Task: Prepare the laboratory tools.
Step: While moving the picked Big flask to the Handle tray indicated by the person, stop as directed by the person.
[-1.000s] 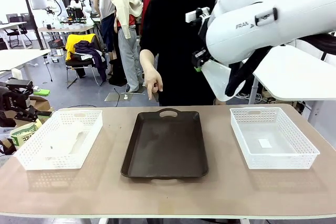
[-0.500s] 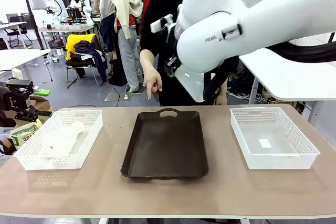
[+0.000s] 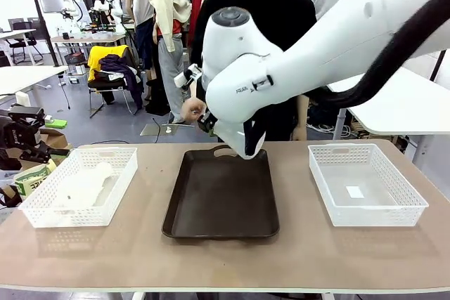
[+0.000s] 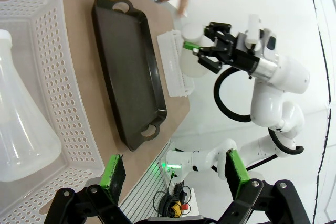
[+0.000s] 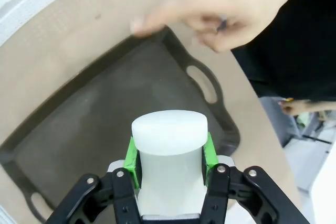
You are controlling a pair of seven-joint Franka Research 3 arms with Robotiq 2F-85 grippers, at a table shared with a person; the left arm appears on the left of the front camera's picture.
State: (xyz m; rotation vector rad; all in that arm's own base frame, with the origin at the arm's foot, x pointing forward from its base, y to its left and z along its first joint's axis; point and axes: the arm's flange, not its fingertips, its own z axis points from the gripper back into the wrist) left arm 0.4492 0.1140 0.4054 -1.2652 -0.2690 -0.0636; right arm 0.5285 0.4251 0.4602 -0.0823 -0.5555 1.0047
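Aloft, the right claw (image 5: 168, 153) clamps a flask (image 5: 168, 129) by its neck above the tray's (image 3: 221, 201) 12 o'clock end, its long axis apparently tilted, mouth toward the person's hand (image 5: 226, 3). The second flask (image 4: 21, 124) lies sideways in the 9 o'clock basket (image 3: 63, 217), with the left claw (image 4: 174, 169) spread apart.

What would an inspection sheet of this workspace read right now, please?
surface: table bearing a dark tray, left basket and right basket
job's things: first flask lying in the left basket; second flask held above the tray
clutter: white slip in the right basket
grippers: left gripper open over the left basket; right gripper shut on the second flask
cables: black hose along the right arm
surroundings: person's hand near the tray's far end
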